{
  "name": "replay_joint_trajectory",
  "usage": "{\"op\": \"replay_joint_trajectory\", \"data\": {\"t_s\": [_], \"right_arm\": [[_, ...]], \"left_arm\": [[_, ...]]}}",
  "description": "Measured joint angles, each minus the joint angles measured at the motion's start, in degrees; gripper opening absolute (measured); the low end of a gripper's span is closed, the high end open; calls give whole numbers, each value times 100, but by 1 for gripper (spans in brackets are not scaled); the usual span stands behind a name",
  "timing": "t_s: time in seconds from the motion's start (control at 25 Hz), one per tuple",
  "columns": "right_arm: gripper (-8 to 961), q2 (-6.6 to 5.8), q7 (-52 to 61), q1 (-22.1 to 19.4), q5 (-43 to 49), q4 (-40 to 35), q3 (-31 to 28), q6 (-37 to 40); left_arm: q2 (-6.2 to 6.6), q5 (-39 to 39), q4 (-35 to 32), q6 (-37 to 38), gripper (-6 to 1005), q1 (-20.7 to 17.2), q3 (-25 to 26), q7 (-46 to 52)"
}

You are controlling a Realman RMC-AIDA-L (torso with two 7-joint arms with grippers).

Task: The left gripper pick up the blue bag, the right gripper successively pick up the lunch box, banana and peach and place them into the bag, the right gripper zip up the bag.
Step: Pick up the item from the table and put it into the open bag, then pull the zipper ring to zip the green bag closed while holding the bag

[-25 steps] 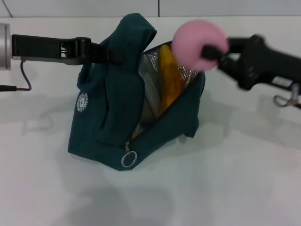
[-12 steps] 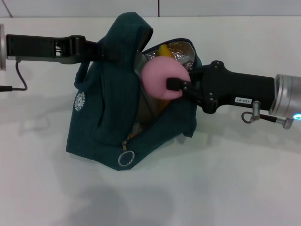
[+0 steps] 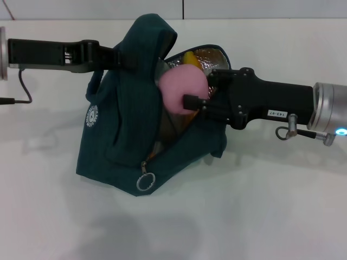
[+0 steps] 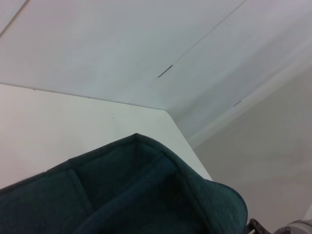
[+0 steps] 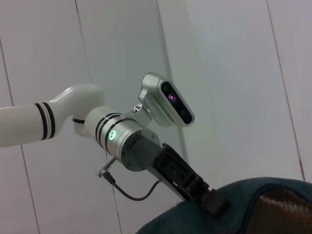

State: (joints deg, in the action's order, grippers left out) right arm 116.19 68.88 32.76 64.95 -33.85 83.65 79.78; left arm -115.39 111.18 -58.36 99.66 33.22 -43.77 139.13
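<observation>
**A:** So what changed in that last second? The peach point(image 3: 181, 90) had been up in the air over on the right of the blue bag point(image 3: 130, 141), and now the right gripper point(image 3: 191, 102) had carried it left and down, right into the bag's open mouth.

**B:** Yep, and the gripper was only starting to open on it, so not dropped yet. Looked to me like the last item going in, with only the release and the zipping left.

**A:** Banana point(image 3: 191, 58)?

**B:** Already inside, a yellow bit poking up against the silver lining point(image 3: 212, 58) on the far side. Couldn't see the lunch box.

**A:** And the left gripper point(image 3: 120, 58)?

**B:** Pinched shut on the bag's top fabric, holding it up so it tented. Ring zipper pull point(image 3: 147, 182) dangled at the near corner, bag unzipped.
</observation>
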Motion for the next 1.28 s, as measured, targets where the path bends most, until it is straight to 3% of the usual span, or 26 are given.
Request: {"op": "replay_joint_trajectory", "data": {"t_s": [0.32,0.68,0.88,1.08,1.28], "right_arm": [[669,-17,1,-51,-184,34,-15,28],[736,-81,818,-698,-924,94,-447,119],[732,-134,1704,-983,-932,774,-947,373],[731,-91,1998,-871,-916,1442,-937,532],[730,-24,2424,-399,-910,1982,-719,381]], "left_arm": [[0,0,0,-4,47,-6,0,0],[7,-2,0,0,47,-63,1,0],[9,-2,0,7,47,-70,1,-12],[-3,-2,6,3,47,-52,0,-29],[-23,-1,9,0,47,-23,-8,-29]]}}
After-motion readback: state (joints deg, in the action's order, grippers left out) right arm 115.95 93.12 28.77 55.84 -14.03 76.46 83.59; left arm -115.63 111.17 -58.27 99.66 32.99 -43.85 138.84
